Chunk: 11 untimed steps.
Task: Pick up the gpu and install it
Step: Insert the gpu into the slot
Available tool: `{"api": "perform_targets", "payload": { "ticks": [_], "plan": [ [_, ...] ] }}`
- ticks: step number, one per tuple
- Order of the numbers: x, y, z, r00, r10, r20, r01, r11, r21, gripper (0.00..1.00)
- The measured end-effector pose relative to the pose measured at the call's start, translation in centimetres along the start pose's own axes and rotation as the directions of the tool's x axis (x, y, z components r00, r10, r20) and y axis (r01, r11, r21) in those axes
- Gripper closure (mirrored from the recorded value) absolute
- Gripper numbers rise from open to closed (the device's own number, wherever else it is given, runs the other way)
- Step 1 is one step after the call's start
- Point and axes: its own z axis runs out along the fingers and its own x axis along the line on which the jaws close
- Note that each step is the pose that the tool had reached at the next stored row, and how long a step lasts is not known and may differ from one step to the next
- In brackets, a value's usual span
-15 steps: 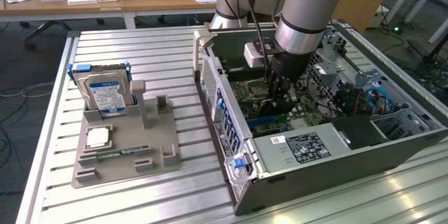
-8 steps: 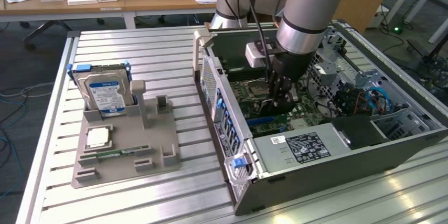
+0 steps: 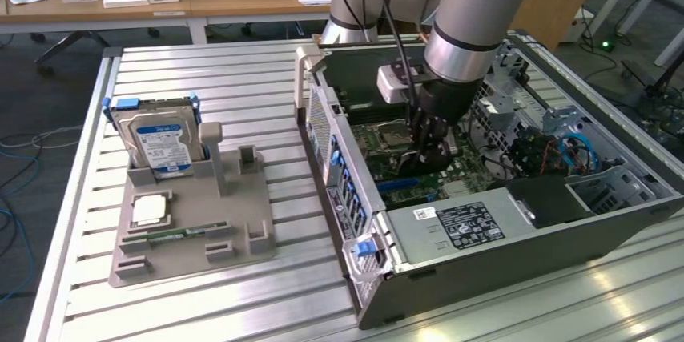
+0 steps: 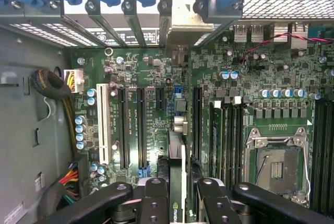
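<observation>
Fingers [image 4: 154, 200] nearly closed, clamped on the gpu [image 4: 176, 172]; card sits edge-on between them. Card upright over the motherboard [image 4: 156, 78] inside the case [image 3: 481, 262], near the long slots [image 4: 140, 130].

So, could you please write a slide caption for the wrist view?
The claw holds the gpu edge-on over the expansion slots of the motherboard.
</observation>
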Motion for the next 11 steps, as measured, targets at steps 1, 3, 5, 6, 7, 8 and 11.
{"api": "perform_targets", "payload": {
  "ticks": [1,3,5,6,7,8,11],
  "plan": [
    [0.00,0.00,0.00,1.0000,-0.002,0.0001,0.002,1.0000,-0.0001,0.74],
    [0.00,0.00,0.00,1.0000,-0.003,0.0002,0.003,1.0000,-0.0001,0.74],
    [0.00,0.00,0.01,1.0000,-0.003,0.0002,0.003,1.0000,-0.0001,0.74],
    [0.00,0.00,0.01,1.0000,-0.003,0.0002,0.003,1.0000,-0.0001,0.74],
    [0.00,0.03,0.01,1.0000,-0.003,0.0003,0.003,1.0000,-0.0001,0.74],
    [0.00,0.07,0.01,1.0000,-0.003,0.0002,0.003,1.0000,-0.0001,0.74],
    [0.01,0.18,0.00,1.0000,-0.003,0.0001,0.003,1.0000,-0.0001,0.74]
  ]
}}
